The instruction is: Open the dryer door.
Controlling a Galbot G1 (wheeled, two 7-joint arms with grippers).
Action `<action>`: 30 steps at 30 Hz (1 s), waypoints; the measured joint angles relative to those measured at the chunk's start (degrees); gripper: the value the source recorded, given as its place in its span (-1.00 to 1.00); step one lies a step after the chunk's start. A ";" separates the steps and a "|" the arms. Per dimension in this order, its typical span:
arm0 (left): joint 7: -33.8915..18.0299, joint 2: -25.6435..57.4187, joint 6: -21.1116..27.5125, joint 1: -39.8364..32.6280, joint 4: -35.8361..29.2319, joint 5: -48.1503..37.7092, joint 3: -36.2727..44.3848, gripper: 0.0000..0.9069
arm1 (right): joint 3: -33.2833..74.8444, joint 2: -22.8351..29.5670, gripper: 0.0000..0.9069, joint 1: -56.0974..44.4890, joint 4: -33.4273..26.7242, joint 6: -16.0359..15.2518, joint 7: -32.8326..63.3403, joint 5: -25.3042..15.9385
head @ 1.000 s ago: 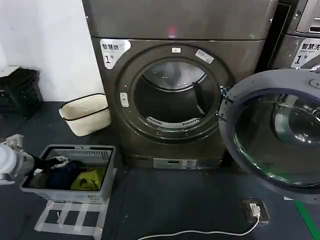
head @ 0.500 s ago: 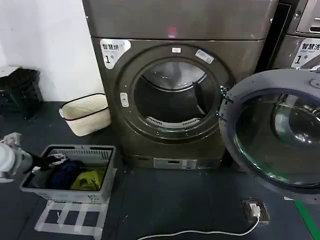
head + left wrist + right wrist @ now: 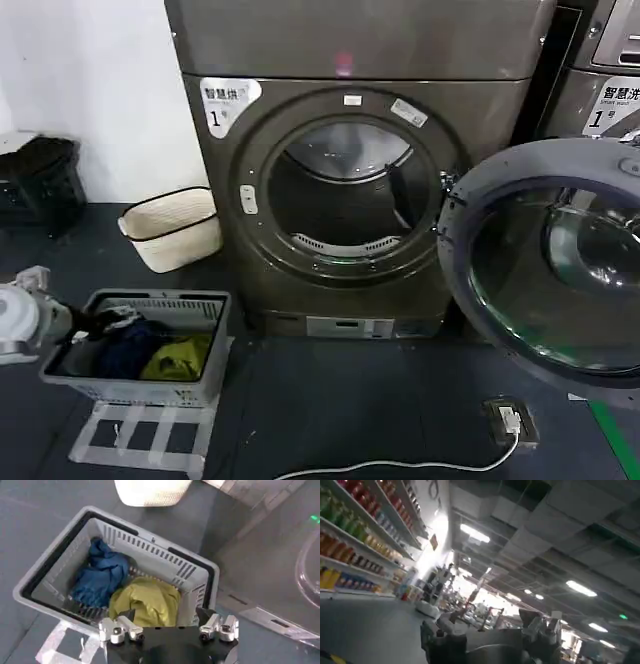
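The dryer door stands swung wide open to the right of the bronze-grey dryer. Its grey inner rim and glass face me. The round drum opening is uncovered and dark inside. My left arm is low at the far left, beside the laundry basket. In the left wrist view my left gripper hovers over that basket with its fingers spread and nothing between them. The right gripper points up at a ceiling, its jaws apart and holding nothing.
A grey laundry basket holding blue and yellow clothes sits on a white stand at front left. A cream bin stands by the wall. A second machine is at the right. A floor socket with a white cable lies in front.
My left arm has shifted slightly at the left edge by the basket. The door and everything else stay where they were.
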 joint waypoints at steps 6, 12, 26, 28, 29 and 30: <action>0.00 -0.97 0.00 -1.19 0.71 0.53 0.92 1.00 | 0.16 0.04 1.00 -0.19 -0.07 -0.28 0.45 0.48; 0.00 -1.17 0.00 -1.48 1.16 0.59 1.13 1.00 | 0.86 0.12 1.00 -0.52 -1.11 -0.43 1.36 0.34; -0.04 -1.46 0.00 -1.52 2.09 0.30 1.13 1.00 | 1.82 0.13 1.00 -0.50 -2.92 0.41 1.91 0.58; -0.04 -1.47 0.00 -1.52 2.11 0.22 1.13 1.00 | 1.83 0.14 1.00 -0.58 -3.25 0.53 1.91 0.58; -0.04 -1.47 0.00 -1.52 2.10 0.20 1.13 1.00 | 1.82 0.14 1.00 -0.64 -3.32 0.58 1.90 0.58; -0.03 -1.47 0.00 -1.52 2.11 0.19 1.13 1.00 | 1.83 0.14 1.00 -0.69 -3.35 0.60 1.90 0.58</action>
